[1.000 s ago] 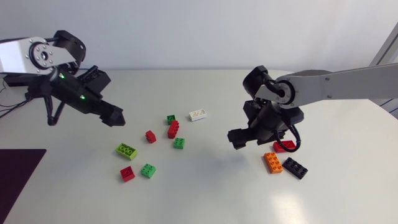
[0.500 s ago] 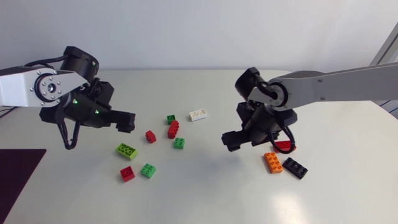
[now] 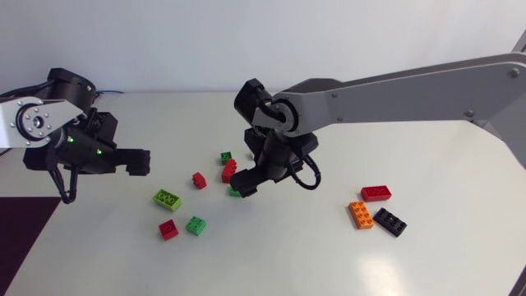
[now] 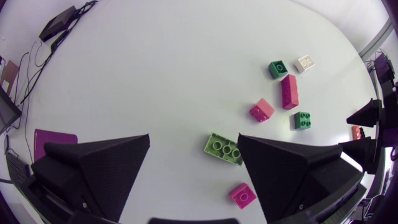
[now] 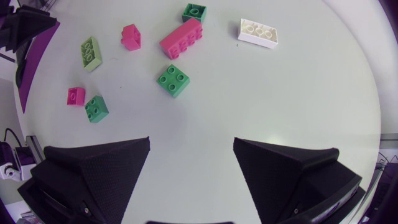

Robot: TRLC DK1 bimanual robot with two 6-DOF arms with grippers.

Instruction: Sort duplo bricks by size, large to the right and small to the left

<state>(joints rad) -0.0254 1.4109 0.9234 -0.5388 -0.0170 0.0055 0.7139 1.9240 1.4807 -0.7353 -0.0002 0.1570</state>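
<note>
Loose bricks lie mid-table: a long red one (image 3: 228, 171), a lime large one (image 3: 167, 198), small red ones (image 3: 199, 180) (image 3: 168, 229) and small green ones (image 3: 225, 156) (image 3: 196, 224). My right gripper (image 3: 243, 182) hangs open just above a green square brick (image 5: 173, 81), which lies ahead of its fingers with the white brick (image 5: 257, 32) beyond. My left gripper (image 3: 140, 162) is open and empty, left of the cluster; the lime brick (image 4: 224, 149) lies just ahead of its fingers. In the head view my right arm hides the white brick.
At the right lie a red brick (image 3: 376, 193), an orange one (image 3: 360, 215) and a black one (image 3: 389, 221), close together. A dark mat (image 3: 20, 226) covers the table's near left corner. My right arm (image 3: 394, 86) spans the table's right half.
My right arm has swung left from beside the right-hand bricks to over the middle cluster. My left gripper came toward the cluster, then drew back left.
</note>
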